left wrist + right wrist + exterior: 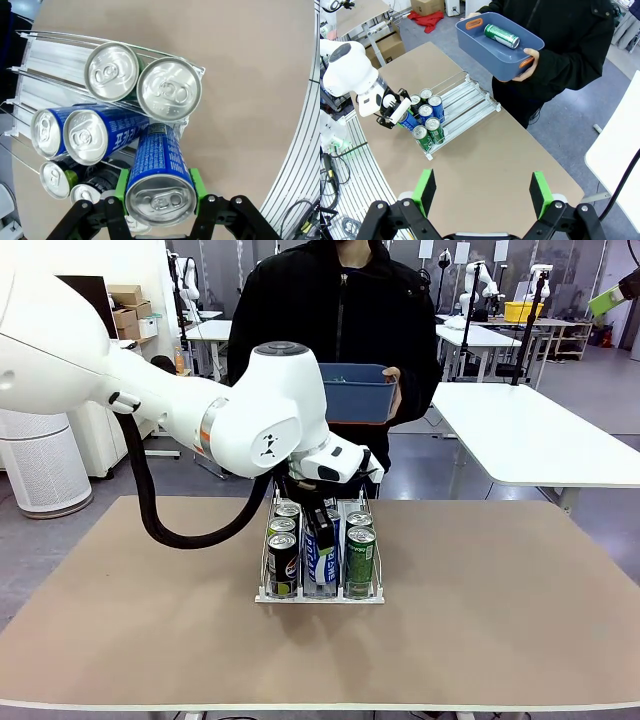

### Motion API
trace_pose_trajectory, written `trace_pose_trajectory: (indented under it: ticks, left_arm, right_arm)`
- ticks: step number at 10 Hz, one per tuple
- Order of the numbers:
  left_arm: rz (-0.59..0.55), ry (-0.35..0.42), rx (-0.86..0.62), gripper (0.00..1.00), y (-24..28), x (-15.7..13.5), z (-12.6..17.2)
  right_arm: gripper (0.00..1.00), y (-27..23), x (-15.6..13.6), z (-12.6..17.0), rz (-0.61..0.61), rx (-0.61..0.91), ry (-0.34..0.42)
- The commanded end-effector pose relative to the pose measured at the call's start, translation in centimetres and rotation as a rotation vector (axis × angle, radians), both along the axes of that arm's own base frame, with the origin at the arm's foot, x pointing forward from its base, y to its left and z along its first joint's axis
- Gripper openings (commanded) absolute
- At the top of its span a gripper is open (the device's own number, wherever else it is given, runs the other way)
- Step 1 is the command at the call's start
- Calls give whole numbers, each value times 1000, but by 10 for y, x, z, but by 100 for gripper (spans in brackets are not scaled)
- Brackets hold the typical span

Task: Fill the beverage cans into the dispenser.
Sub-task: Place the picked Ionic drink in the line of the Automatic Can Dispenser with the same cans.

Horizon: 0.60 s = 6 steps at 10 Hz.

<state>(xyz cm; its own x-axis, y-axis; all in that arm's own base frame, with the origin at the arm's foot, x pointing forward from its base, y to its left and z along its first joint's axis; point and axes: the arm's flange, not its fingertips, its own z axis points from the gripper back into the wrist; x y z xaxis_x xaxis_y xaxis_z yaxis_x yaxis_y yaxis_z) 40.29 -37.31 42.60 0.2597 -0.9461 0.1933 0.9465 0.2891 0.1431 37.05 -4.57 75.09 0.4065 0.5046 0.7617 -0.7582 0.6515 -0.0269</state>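
My left gripper [160, 200] is shut on a blue beverage can [159, 165], green pads on both sides of it near its silver top. The can tilts over the front end of the dispenser's [45, 60] middle lane. Two green cans [169, 89] fill one lane, two blue cans [92, 135] the middle, and black cans [55, 179] the third. From the front, the left gripper [322, 528] hangs over the dispenser [320, 597], with a black can [283, 562] and a green can [360, 558] in the front row. My right gripper [482, 192] is open, high above the table.
A person at the far side holds a blue bin [485, 55] with one green can [501, 36] lying in it; the bin [355, 405] is above the table's far edge. Bare tabletop [500, 620] lies left, right and in front of the rack.
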Motion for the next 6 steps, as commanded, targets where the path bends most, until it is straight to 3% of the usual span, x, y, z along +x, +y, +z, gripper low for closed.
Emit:
trace_pose_trajectory:
  ticks: [1, 5, 6]
  left_arm:
    - [-10, -31, -11, 57, -6, 10, -9]
    - [-23, 40, 10, 57, -6, 5, -29]
    - [-46, 90, -1, 57, -5, 5, -30]
  right_arm:
    - [100, 2, 0, 0, 7, 11, 7]
    - [100, 2, 0, 0, 7, 11, 7]
    - [100, 2, 0, 0, 7, 11, 7]
